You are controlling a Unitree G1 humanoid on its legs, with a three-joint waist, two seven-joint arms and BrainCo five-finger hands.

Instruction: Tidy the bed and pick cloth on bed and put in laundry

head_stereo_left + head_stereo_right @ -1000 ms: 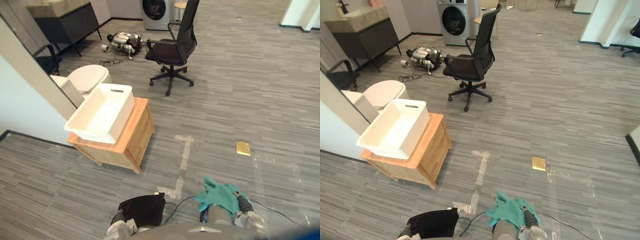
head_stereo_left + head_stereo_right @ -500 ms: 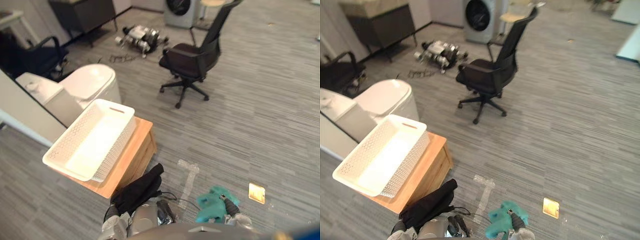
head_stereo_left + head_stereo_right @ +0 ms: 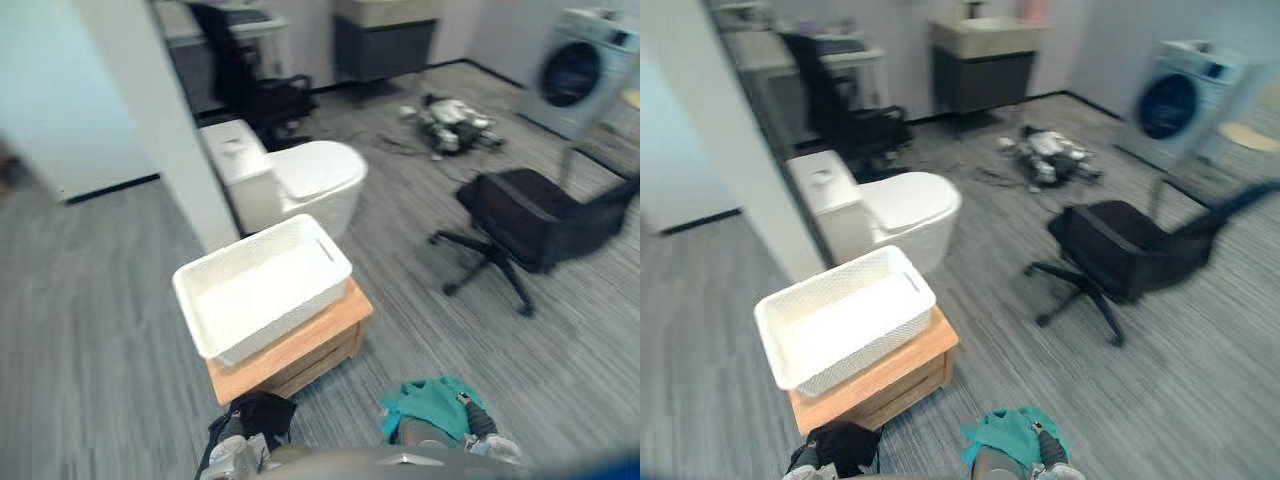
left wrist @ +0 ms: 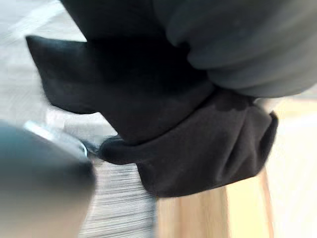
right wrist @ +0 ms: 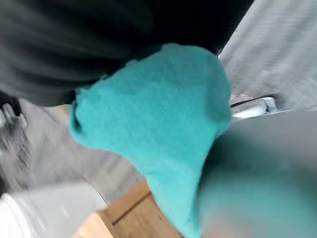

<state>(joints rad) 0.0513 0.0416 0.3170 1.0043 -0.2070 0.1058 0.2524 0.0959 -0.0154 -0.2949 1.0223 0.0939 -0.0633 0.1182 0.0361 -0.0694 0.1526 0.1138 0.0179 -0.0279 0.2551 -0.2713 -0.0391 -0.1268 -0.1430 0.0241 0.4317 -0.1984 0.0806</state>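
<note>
A black cloth (image 3: 262,412) is bunched in my left hand (image 3: 231,445) at the bottom of the left eye view; in the left wrist view the black cloth (image 4: 188,134) hangs under the hand's cover. My right hand (image 3: 472,418) holds a teal cloth (image 3: 432,405), with a dark-tipped thumb on top of it; the teal cloth (image 5: 153,129) bulges out in the right wrist view. A white laundry basket (image 3: 262,285) sits empty on a low wooden cabinet (image 3: 300,350), just ahead of both hands.
A white toilet (image 3: 300,180) stands behind the basket, beside a pale partition wall (image 3: 150,110). A black office chair (image 3: 540,225) is at the right, a washing machine (image 3: 585,70) far right, and clutter (image 3: 450,115) on the floor at the back.
The camera has swung, so the basket and cabinet now lie nearer but still left of centre, with the chair off to the right. Both cloths stay in my hands.
</note>
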